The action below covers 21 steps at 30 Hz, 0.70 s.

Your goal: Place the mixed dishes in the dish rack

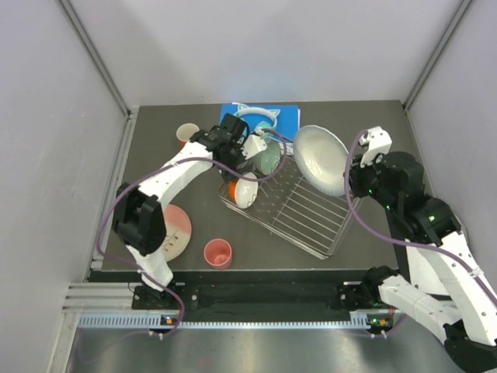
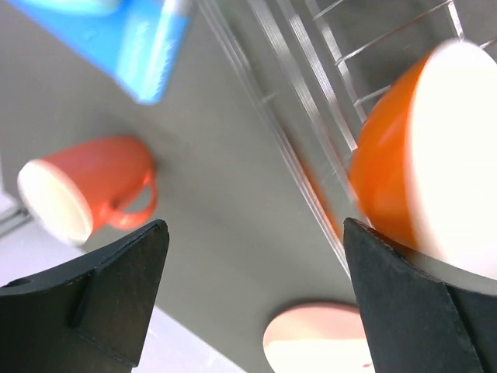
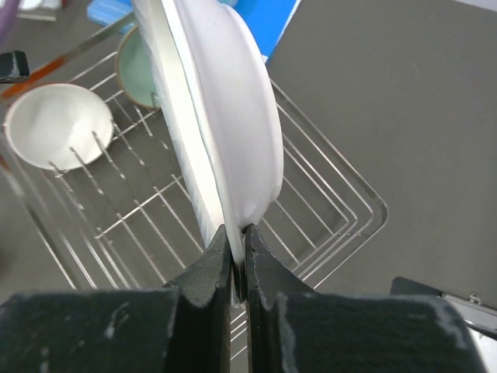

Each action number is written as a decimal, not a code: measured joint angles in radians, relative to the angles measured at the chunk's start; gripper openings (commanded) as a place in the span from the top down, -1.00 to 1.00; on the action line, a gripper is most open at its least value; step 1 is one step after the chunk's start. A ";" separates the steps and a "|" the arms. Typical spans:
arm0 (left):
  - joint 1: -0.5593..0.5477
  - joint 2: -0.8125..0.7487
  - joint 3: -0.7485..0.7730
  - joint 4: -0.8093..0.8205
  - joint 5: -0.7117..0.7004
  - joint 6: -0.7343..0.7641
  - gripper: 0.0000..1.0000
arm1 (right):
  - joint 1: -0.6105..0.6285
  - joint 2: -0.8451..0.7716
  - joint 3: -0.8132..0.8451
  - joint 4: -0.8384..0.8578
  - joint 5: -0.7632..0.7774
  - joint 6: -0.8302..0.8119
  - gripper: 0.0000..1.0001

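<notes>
Right hand [image 3: 239, 263] pinches a white plate [image 3: 233, 116] by its rim, on edge above the dish rack [image 3: 363, 181] at frame centre; lowering it straight between wires should seat it.

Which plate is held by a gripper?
The white round plate, pinched at its rim by the right gripper; the pink-and-cream plate lies on the table.

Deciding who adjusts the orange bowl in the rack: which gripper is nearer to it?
Left. The left gripper is open right beside the orange bowl at the left end of the rack; the right gripper holds a white plate over its right side.
</notes>
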 measured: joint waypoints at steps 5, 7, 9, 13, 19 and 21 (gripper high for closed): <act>0.044 -0.132 -0.045 0.040 -0.005 -0.002 -0.98 | 0.000 0.048 0.092 -0.061 -0.061 0.087 1.00; 0.060 -0.170 -0.051 0.058 -0.009 -0.002 -0.98 | -0.001 0.077 0.119 -0.085 -0.108 0.130 1.00; 0.072 -0.202 -0.052 0.072 -0.008 -0.002 -0.98 | -0.001 0.102 0.131 -0.101 -0.161 0.167 1.00; 0.081 -0.259 -0.045 0.076 0.023 0.000 -0.98 | -0.021 0.157 0.132 -0.117 -0.315 0.248 1.00; 0.081 -0.360 -0.031 0.069 0.185 0.042 -0.98 | -0.124 0.217 0.110 -0.089 -0.576 0.398 1.00; 0.081 -0.437 -0.068 0.082 0.252 0.099 -0.98 | -0.172 0.220 0.085 -0.056 -0.644 0.449 1.00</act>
